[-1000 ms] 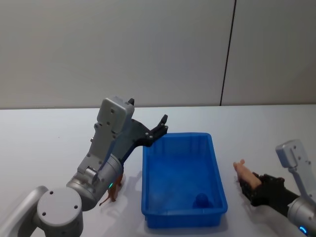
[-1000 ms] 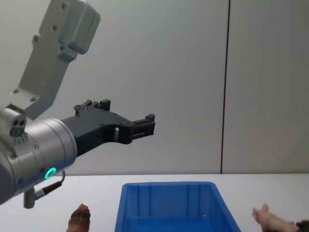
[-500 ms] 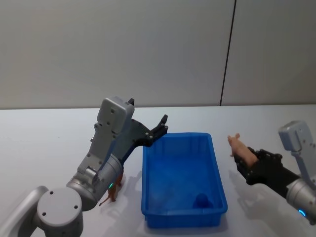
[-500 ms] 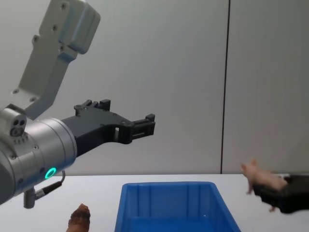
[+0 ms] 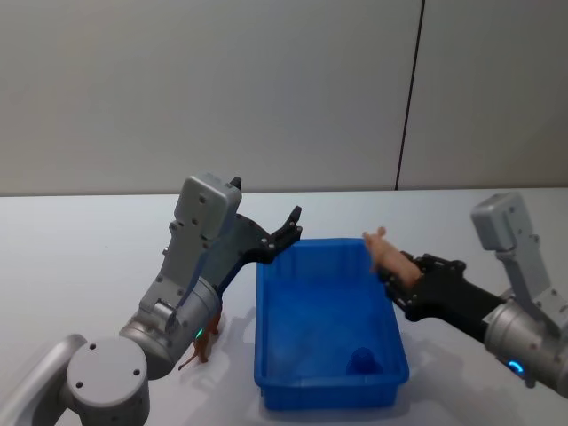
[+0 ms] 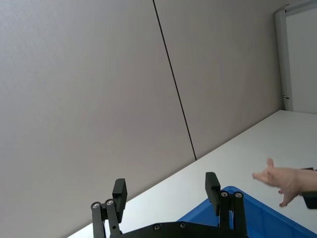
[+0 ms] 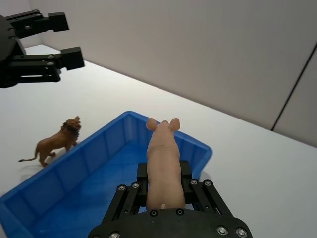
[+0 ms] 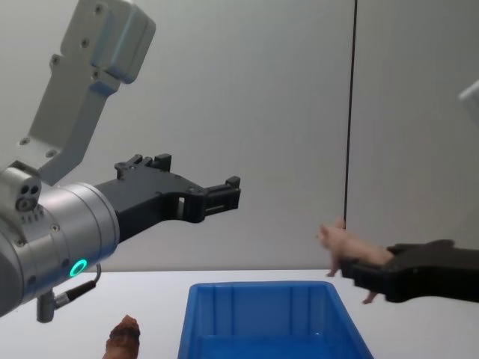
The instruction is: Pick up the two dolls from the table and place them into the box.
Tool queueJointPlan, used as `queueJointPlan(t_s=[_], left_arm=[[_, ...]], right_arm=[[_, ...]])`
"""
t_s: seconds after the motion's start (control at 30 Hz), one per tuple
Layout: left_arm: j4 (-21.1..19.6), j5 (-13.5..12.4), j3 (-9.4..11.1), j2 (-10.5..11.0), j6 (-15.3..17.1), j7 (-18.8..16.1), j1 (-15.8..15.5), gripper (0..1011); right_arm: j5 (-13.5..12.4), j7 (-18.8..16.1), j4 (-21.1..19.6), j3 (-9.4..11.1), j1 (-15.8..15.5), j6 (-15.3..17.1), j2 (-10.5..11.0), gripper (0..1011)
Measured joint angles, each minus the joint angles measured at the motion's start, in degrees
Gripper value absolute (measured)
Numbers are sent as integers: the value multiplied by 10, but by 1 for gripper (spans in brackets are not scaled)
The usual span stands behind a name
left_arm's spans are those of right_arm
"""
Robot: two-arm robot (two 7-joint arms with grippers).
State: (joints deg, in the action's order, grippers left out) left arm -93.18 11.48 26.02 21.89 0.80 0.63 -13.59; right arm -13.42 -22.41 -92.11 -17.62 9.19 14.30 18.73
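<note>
Pink plastic pig doll is up in the air, held tight between the black fingers of the right gripper, just over the right edge of the bright blue plastic box. The small brown lion doll stands on the flat white table, just beside the box's left edge. The left gripper hangs high over the box's far left corner, fingers wide apart.
</note>
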Motion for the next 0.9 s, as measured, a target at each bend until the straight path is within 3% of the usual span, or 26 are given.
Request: queueJointPlan(t_s=[0.2, 0.57, 0.83, 0.9], left_arm=[[0, 0, 0, 0, 0, 0, 0, 1001], [0, 0, 0, 0, 0, 0, 0, 1001], [0, 0, 0, 0, 0, 0, 0, 1001], [0, 0, 0, 0, 0, 0, 0, 1001]], right_arm=[[-2, -12, 10, -8, 10, 18, -12, 384], [-4, -22, 32, -20, 24, 33, -30, 743], [-16, -22, 34, -12, 22, 22, -21, 983], [-19, -22, 33, -9, 20, 19, -16, 1001]])
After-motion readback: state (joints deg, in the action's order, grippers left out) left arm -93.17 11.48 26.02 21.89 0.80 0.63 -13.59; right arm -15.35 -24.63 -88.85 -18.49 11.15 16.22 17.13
